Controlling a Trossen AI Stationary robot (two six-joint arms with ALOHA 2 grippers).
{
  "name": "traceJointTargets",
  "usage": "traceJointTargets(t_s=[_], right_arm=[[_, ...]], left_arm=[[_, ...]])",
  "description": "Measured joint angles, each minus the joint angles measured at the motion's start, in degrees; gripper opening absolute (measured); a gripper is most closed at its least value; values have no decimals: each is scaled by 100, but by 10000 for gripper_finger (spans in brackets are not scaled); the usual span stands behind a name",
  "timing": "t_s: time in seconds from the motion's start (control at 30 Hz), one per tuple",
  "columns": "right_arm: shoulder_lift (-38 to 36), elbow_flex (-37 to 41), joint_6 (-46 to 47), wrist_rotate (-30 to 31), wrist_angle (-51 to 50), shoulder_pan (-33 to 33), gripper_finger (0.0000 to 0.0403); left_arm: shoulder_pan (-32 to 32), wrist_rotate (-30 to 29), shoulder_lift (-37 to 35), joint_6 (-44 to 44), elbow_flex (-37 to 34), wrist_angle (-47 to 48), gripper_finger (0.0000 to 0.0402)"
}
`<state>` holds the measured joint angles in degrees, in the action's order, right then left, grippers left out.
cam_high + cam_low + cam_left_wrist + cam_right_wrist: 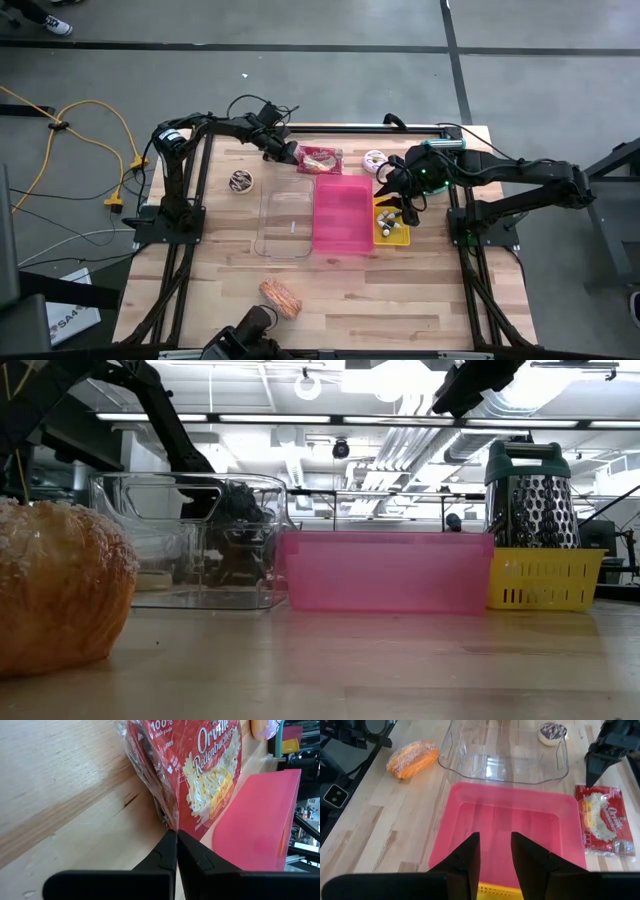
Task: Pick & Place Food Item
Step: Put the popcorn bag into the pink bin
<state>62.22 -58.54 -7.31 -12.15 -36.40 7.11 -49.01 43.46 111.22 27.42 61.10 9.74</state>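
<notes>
While the left hand [176,835] pinches its edge, the popcorn bag [200,770] reads "Orville Redenbacher's", "100%".

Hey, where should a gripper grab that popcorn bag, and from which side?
Judging by its pose, the popcorn bag lies flat, so its thin crimped end edge seems best, approached low from the end away from the pink bin, where the left gripper sits shut.

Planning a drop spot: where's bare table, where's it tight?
Free: bare wood between the pink bin, the pastry and the right table edge.
Crowded: far edge, with left gripper at the popcorn bag, doughnut, yellow basket.
</notes>
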Motion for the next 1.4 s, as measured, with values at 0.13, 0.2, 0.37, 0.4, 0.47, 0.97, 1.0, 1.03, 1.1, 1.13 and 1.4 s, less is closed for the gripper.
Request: traceJointTargets(t_s=[0.13, 0.2, 0.37, 0.4, 0.47, 0.97, 1.0, 1.03, 1.1, 1.13, 1.4], right_arm=[[0, 0, 100, -4, 234, 0, 97], [0, 0, 211, -7, 361, 0, 97], [0, 0, 277, 1, 1095, 0, 97], [0, 0, 274, 50, 1263, 0, 97], [62, 0, 262, 443, 1554, 0, 97], [2243, 0, -774, 3230, 2864, 612, 97], [2349, 0, -832, 3262, 2990, 668, 97], [2440, 0, -843, 3256, 3075, 734, 97], [2577, 0, -718, 3092, 3128, 894, 97], [2616, 0, -588, 2975, 3132, 979, 97], [2629, 0, -192, 2656, 3124, 1374, 97]], left_arm=[[0, 2, 0, 2, 0, -74, 1], [0, 0, 0, 19, 0, -128, 1], [0, 20, -4, 26, 0, -182, 1], [-3, 72, -4, 27, 0, -213, 1], [-28, 184, -4, 29, -2, -261, 1], [-110, 335, -11, 46, -4, -287, 1], [-116, 344, -11, 46, -4, -289, 1], [-122, 352, -13, 46, -4, -293, 1], [-122, 352, -15, 46, -4, -295, 1], [-122, 354, -15, 48, -4, -295, 1], [-122, 459, -253, 99, -2, -393, 1]])
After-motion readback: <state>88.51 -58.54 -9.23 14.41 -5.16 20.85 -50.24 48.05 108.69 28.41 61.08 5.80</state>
